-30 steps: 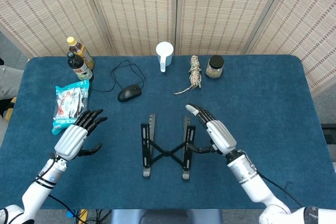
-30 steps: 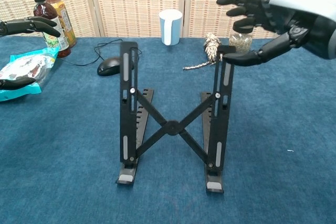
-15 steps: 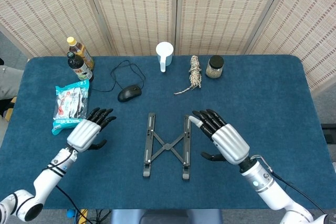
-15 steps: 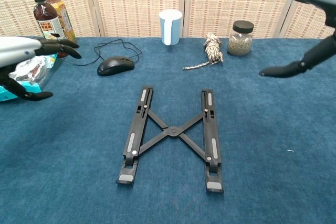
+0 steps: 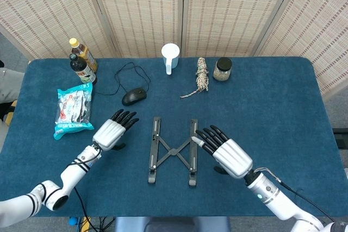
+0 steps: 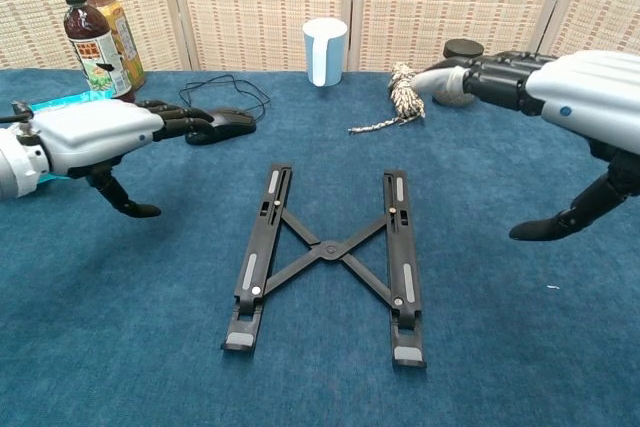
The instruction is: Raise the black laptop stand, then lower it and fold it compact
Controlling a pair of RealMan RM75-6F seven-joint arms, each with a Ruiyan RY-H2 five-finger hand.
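Stand (image 5: 173,150) lay flat mid-desk | my left hand (image 5: 112,132) and right hand (image 5: 228,152) spread, empty | I judged: squeeze both rails inward evenly.

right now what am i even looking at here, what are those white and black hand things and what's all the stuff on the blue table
Those are two robot arms ending in mechanical hands, steered by a person. One picture looks down from the robot's head, the other looks forward from its chest.

On the blue table a black laptop stand lies flat, its two rails spread apart and joined by a crossed brace. The left hand and right hand hover on either side of it, fingers spread, holding nothing.

Further back sit two bottles, a snack packet, a wired computer mouse, a white cup, a bundle of rope and a small jar.
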